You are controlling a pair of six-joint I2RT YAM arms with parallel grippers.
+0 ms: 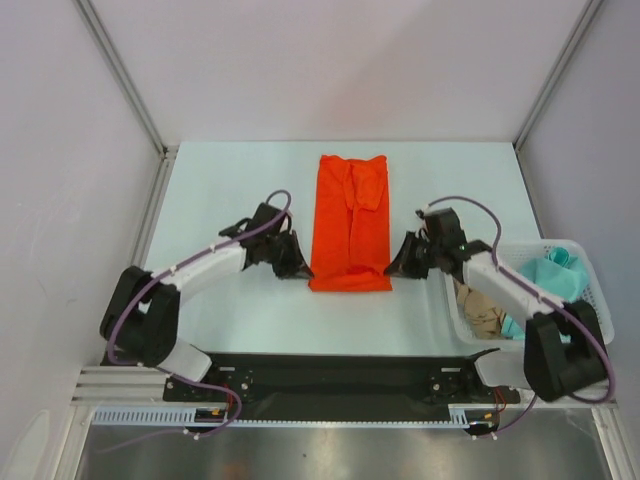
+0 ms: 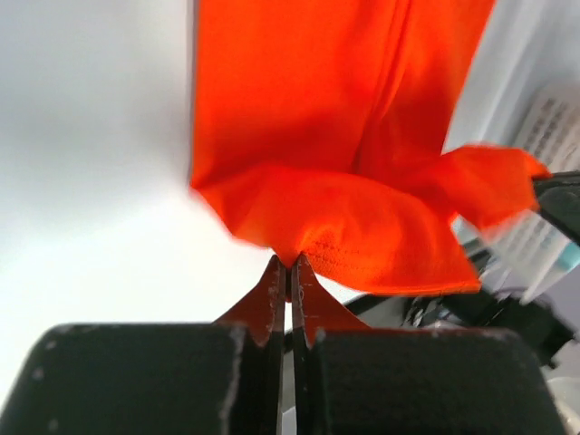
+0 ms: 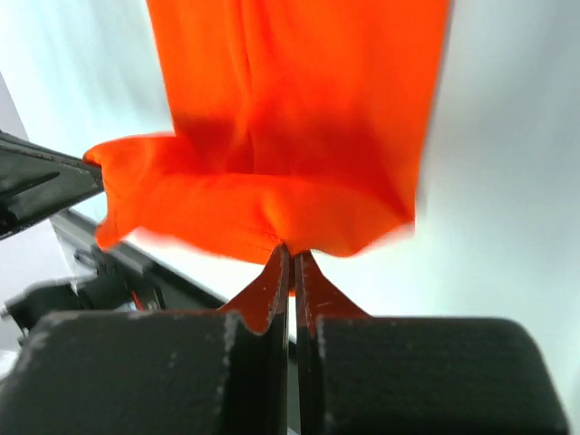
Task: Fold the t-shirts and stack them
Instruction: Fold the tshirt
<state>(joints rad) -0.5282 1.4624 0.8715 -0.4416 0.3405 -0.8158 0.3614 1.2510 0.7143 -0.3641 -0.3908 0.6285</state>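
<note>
Cloth pinched at both near corners: the overhead camera shows the orange shirt [image 1: 350,222] lying as a long folded strip down the middle of the white table [image 1: 230,190]. Its near edge sits between the left gripper [image 1: 297,268] and the right gripper [image 1: 402,262], but from that height the fingertips are lost in dark shapes. The wrist cameras settle the matter. Each shows its own two fingers pressed together on a corner of the hem, with the fabric bunched just beyond the tips and the rest of the shirt stretching away flat. Each wrist view also catches the other arm's dark fingertip at the opposite corner. Only the overhead view takes in the whole white mesh basket [image 1: 585,262], which stands at the table's right edge beside the right arm. Inside it lie a teal shirt [image 1: 555,275] and a beige shirt [image 1: 480,312], both crumpled, the beige one nearer the arm.
</note>
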